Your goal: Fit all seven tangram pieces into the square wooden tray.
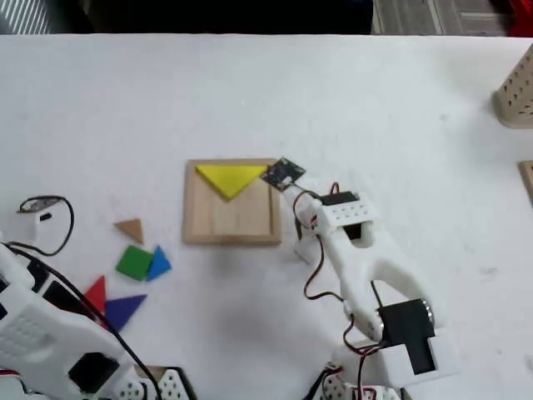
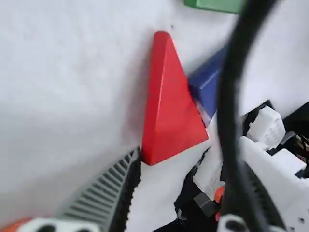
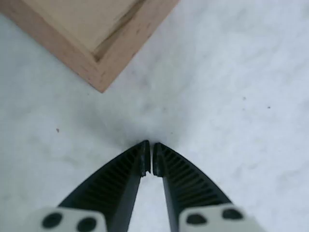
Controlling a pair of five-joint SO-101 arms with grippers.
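Observation:
The square wooden tray (image 1: 233, 227) lies mid-table with a yellow triangle (image 1: 229, 177) set against its far edge. My right gripper (image 3: 148, 162) is shut on nothing, tips low over the bare table just off a tray corner (image 3: 99, 77); from above it sits by the tray's near right corner (image 1: 303, 242). Left of the tray lie a tan triangle (image 1: 131, 229), a green square (image 1: 134, 262), a light blue piece (image 1: 159, 263), a red triangle (image 1: 97, 293) and a dark blue triangle (image 1: 125, 310). My left arm (image 1: 42, 333) hangs over the red triangle (image 2: 169, 106), which touches the dark blue piece (image 2: 207, 82).
A black cable loop with a small white part (image 1: 42, 212) lies at the left edge. Wooden blocks (image 1: 515, 96) stand at the far right. The arm bases (image 1: 166, 385) and wiring crowd the front edge. Open table stretches behind the tray.

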